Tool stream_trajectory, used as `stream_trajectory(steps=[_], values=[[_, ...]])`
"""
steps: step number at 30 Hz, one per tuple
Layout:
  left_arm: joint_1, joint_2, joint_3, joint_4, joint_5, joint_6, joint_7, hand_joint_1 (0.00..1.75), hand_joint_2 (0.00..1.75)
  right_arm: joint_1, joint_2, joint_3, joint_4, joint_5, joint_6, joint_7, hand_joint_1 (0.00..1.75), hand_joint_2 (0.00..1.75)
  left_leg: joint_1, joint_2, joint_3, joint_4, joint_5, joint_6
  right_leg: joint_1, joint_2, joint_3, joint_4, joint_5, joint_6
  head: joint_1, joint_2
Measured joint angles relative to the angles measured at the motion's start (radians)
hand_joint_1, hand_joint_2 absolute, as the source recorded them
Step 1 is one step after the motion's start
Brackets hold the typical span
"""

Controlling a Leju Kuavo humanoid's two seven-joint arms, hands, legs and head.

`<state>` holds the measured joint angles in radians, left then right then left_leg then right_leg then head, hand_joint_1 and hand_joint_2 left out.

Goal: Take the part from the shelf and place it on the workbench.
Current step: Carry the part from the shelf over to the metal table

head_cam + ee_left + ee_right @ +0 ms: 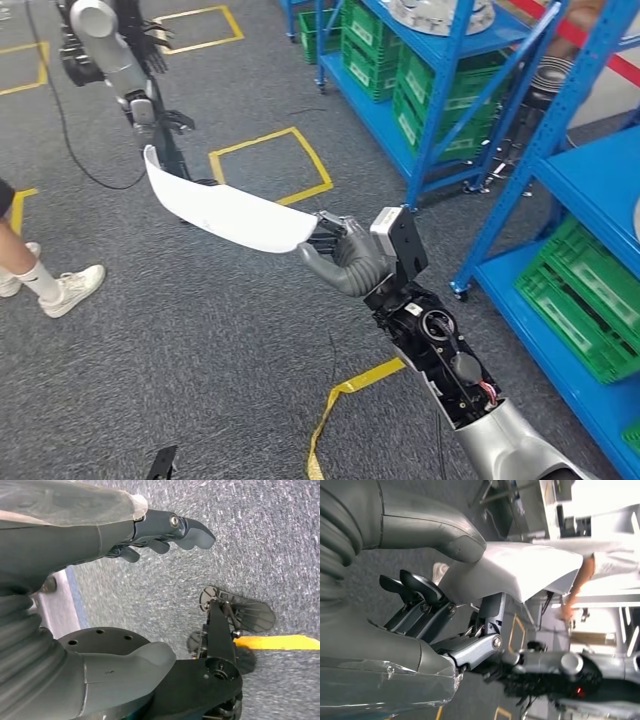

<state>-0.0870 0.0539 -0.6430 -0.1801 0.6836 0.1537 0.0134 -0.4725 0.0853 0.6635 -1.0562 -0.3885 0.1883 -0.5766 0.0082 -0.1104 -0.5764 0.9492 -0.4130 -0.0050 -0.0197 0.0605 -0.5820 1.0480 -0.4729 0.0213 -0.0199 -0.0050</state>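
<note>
While the long white curved part (226,210) hangs out over the grey carpet (189,360), the right hand (343,255) pinches its near end between thumb and fingers. The left hand (155,45) holds nothing, fingers loosely spread. Blue shelves (445,100) with green crates (585,300) stand at the right, and a person's white sneaker (72,290) at the left.

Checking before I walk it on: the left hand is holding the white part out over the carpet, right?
Not the left. The head view shows the right hand gripping the white part over the grey carpet; the left hand hangs free.
</note>
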Motion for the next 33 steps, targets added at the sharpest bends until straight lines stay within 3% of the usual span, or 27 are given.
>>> stream_trajectory(steps=[2, 4, 5, 6, 8, 10, 11, 12, 13, 15, 16, 17, 19, 20, 22, 24, 25, 26, 27, 28, 30, 32, 33], values=[[0.0, 0.0, 0.0, 0.0, 0.0, 0.0, 0.001, 0.0, 1.75, 0.002, 0.0, 0.0, -0.001, 0.001, 0.0, 0.002, 1.75, 1.75, 0.003, -0.024, -0.008, 0.007, -0.001, -0.011, -0.001, 0.028, 0.023, -0.051, 0.008, -0.003, 0.001, 0.0], [0.004, 0.001, -0.002, 0.0, 0.0, 0.0, 0.003, 0.0, 1.75, 0.002, 0.0, 0.0, -0.002, 0.001, 0.0, 0.003, 1.75, 1.75, 0.008, -0.043, -0.014, 0.003, 0.002, -0.023, 0.001, 0.009, 0.027, -0.056, 0.01, -0.013, 0.002, 0.0], [0.007, 0.001, -0.003, 0.0, 0.001, 0.0, 0.004, 0.0, 1.75, 0.001, 0.0, 0.0, -0.004, 0.002, -0.001, 0.004, 1.75, 1.75, 0.007, -0.031, -0.019, 0.01, -0.003, -0.028, 0.0, -0.004, 0.03, -0.061, 0.012, -0.019, 0.001, 0.0], [0.008, 0.0, -0.005, 0.0, 0.002, 0.0, 0.005, 0.0, 1.75, 0.0, 0.001, 0.0, -0.006, 0.003, -0.001, 0.004, 1.75, 1.75, 0.005, -0.005, -0.032, 0.035, -0.018, -0.032, -0.001, -0.017, 0.033, -0.066, 0.015, -0.025, -0.005, 0.0], [0.006, -0.001, -0.006, 0.0, 0.005, 0.0, 0.005, 0.0, 1.75, -0.001, 0.001, 0.0, -0.009, 0.007, -0.001, 0.006, 1.75, 1.75, 0.002, 0.068, -0.09, 0.15, -0.073, -0.039, 0.002, -0.046, 0.037, -0.073, 0.016, -0.033, -0.019, 0.0], [0.003, -0.001, -0.007, 0.0, 0.005, 0.0, 0.005, 0.0, 1.75, 0.0, 0.001, 0.0, -0.008, 0.011, -0.001, 0.011, 1.75, 1.75, 0.004, 0.097, -0.157, 0.279, -0.12, -0.044, 0.008, -0.077, 0.037, -0.073, 0.014, -0.037, -0.026, 0.0], [0.003, -0.001, -0.008, 0.0, 0.005, 0.0, 0.004, 0.0, 1.75, 0.0, 0.001, 0.0, -0.008, 0.014, -0.001, 0.014, 1.75, 1.75, 0.005, 0.101, -0.17, 0.302, -0.12, -0.044, 0.01, -0.092, 0.038, -0.073, 0.013, -0.038, -0.028, 0.0], [0.004, -0.001, -0.008, 0.0, 0.005, 0.0, 0.003, 0.0, 1.75, 0.0, 0.001, 0.0, -0.008, 0.018, -0.001, 0.017, 1.75, 1.75, 0.005, 0.104, -0.16, 0.281, -0.1, -0.042, 0.011, -0.106, 0.039, -0.073, 0.011, -0.038, -0.03, 0.0], [0.004, -0.001, -0.01, 0.0, 0.005, 0.0, 0.001, 0.0, 1.75, -0.001, 0.001, 0.0, -0.008, 0.021, -0.002, 0.018, 1.75, 1.75, 0.004, 0.111, -0.129, 0.221, -0.067, -0.039, 0.011, -0.12, 0.041, -0.073, 0.009, -0.037, -0.034, 0.0], [0.003, 0.002, -0.012, 0.0, 0.005, 0.0, -0.003, 0.0, 1.75, -0.005, 0.001, 0.0, -0.008, 0.025, -0.006, 0.021, 1.75, 1.75, -0.005, 0.15, -0.047, 0.067, -0.007, -0.027, 0.014, -0.143, 0.048, -0.073, 0.003, -0.032, -0.04, 0.0], [0.001, 0.003, -0.013, 0.0, 0.005, -0.001, -0.005, 0.0, 1.75, -0.007, 0.001, 0.0, -0.008, 0.027, -0.008, 0.022, 1.75, 1.75, -0.011, 0.164, -0.022, 0.019, 0.007, -0.021, 0.015, -0.153, 0.051, -0.074, 0.0, -0.028, -0.041, 0.0], [0.0, 0.004, -0.014, 0.0, 0.006, -0.002, -0.005, 0.0, 1.75, -0.009, 0.001, 0.0, -0.008, 0.03, -0.01, 0.023, 1.75, 1.75, -0.016, 0.17, -0.012, -0.003, 0.01, -0.015, 0.016, -0.161, 0.053, -0.074, -0.003, -0.023, -0.042, 0.0], [-0.001, 0.008, -0.017, 0.0, 0.007, -0.004, -0.006, 0.0, 1.75, -0.011, 0.003, 0.001, -0.009, 0.036, -0.011, 0.024, 1.75, 1.75, -0.019, 0.147, -0.011, -0.008, 0.01, -0.005, 0.016, -0.178, 0.06, -0.077, -0.008, -0.013, -0.04, 0.0], [0.001, 0.009, -0.019, 0.0, 0.007, -0.004, -0.005, 0.0, 1.75, -0.012, 0.005, 0.001, -0.009, 0.038, -0.012, 0.024, 1.75, 1.75, -0.017, 0.136, -0.007, -0.013, 0.011, -0.001, 0.015, -0.17, 0.062, -0.073, -0.014, -0.008, -0.039, 0.0], [0.002, 0.011, -0.023, 0.0, 0.008, -0.004, -0.005, 0.0, 1.75, -0.015, 0.007, 0.002, -0.011, 0.039, -0.014, 0.024, 1.75, 1.75, -0.01, 0.115, 0.002, -0.023, 0.016, 0.01, 0.013, -0.122, 0.041, -0.015, -0.051, -0.002, -0.033, 0.0], [0.0, 0.012, -0.024, 0.0, 0.009, -0.004, -0.005, 0.0, 1.75, -0.015, 0.007, 0.003, -0.011, 0.039, -0.014, 0.023, 1.75, 1.75, -0.008, 0.093, 0.005, -0.025, 0.015, 0.016, 0.011, -0.072, -0.028, 0.126, -0.116, 0.0, -0.024, 0.0], [-0.001, 0.012, -0.024, 0.0, 0.009, -0.004, -0.005, 0.0, 1.75, -0.013, 0.007, 0.003, -0.01, 0.039, -0.015, 0.024, 1.75, 1.75, -0.008, 0.079, 0.006, -0.024, 0.015, 0.017, 0.011, -0.064, -0.064, 0.193, -0.138, 0.0, -0.019, 0.0], [-0.001, 0.013, -0.025, 0.0, 0.009, -0.004, -0.005, 0.0, 1.75, -0.011, 0.007, 0.003, -0.008, 0.039, -0.017, 0.024, 1.75, 1.75, -0.008, 0.064, 0.006, -0.023, 0.014, 0.017, 0.01, -0.062, -0.088, 0.23, -0.141, 0.001, -0.016, 0.0], [-0.001, 0.013, -0.026, 0.0, 0.009, -0.004, -0.005, 0.0, 1.75, -0.01, 0.007, 0.003, -0.007, 0.039, -0.018, 0.024, 1.75, 1.75, -0.007, 0.049, 0.007, -0.021, 0.013, 0.017, 0.01, -0.061, -0.093, 0.226, -0.123, 0.002, -0.013, 0.0], [0.0, 0.013, -0.027, 0.0, 0.009, -0.004, -0.005, 0.0, 1.75, -0.01, 0.006, 0.004, -0.006, 0.039, -0.018, 0.024, 1.75, 1.75, -0.006, 0.033, 0.009, -0.018, 0.011, 0.015, 0.009, -0.056, -0.076, 0.178, -0.084, 0.002, -0.011, 0.0], [0.0, 0.013, -0.029, 0.0, 0.009, -0.004, -0.005, 0.0, 1.75, -0.011, 0.006, 0.004, -0.006, 0.039, -0.019, 0.024, 1.75, 1.75, -0.003, 0.003, 0.008, -0.008, 0.004, 0.007, 0.001, -0.006, -0.018, 0.032, -0.004, 0.002, -0.006, 0.0], [-0.002, 0.013, -0.03, 0.0, 0.009, -0.004, -0.006, 0.0, 1.75, -0.01, 0.006, 0.004, -0.006, 0.039, -0.02, 0.024, 1.75, 1.75, 0.0, -0.023, -0.003, 0.002, 0.001, -0.004, -0.006, 0.046, 0.015, -0.052, 0.023, 0.001, -0.006, 0.0], [-0.002, 0.014, -0.03, 0.0, 0.009, -0.004, -0.006, 0.0, 1.75, -0.009, 0.005, 0.004, -0.006, 0.039, -0.02, 0.024, 1.75, 1.75, 0.002, -0.037, -0.009, 0.002, 0.003, -0.011, -0.006, 0.052, 0.018, -0.059, 0.018, -0.002, -0.006, 0.0]])
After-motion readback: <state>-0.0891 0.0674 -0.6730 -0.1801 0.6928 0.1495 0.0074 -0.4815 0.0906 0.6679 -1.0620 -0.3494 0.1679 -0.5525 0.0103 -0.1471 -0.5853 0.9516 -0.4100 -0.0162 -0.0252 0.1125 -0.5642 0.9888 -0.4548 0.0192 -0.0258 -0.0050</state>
